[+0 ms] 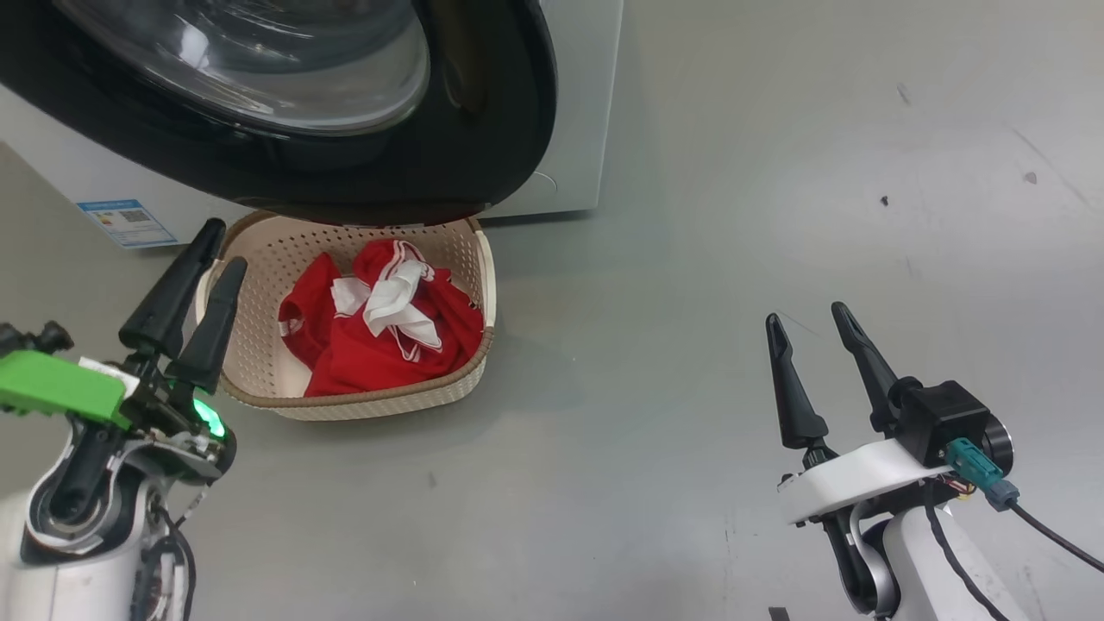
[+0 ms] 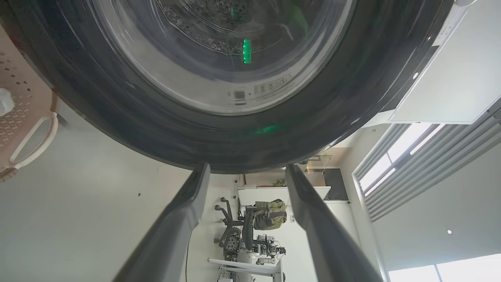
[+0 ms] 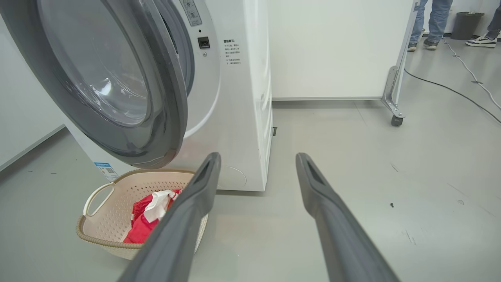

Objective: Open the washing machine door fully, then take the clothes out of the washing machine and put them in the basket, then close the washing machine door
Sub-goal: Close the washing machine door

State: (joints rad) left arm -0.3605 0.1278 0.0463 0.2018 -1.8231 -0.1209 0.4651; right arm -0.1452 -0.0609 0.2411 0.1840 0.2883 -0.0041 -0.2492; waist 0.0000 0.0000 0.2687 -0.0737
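The washing machine door [image 1: 509, 129] hangs at twelve o'clock from the left gripper [image 1: 222, 248], the nearer one, fingers parted and empty. The door seems half-swung. The right gripper [image 1: 807, 314], spread too, is well apart. The clothes [image 1: 379, 345] lie in the basket [image 1: 259, 328].

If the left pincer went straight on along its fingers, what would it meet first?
Probably the round washing machine door's glossy black rim, just ahead of the left pincer; depth is unclear.
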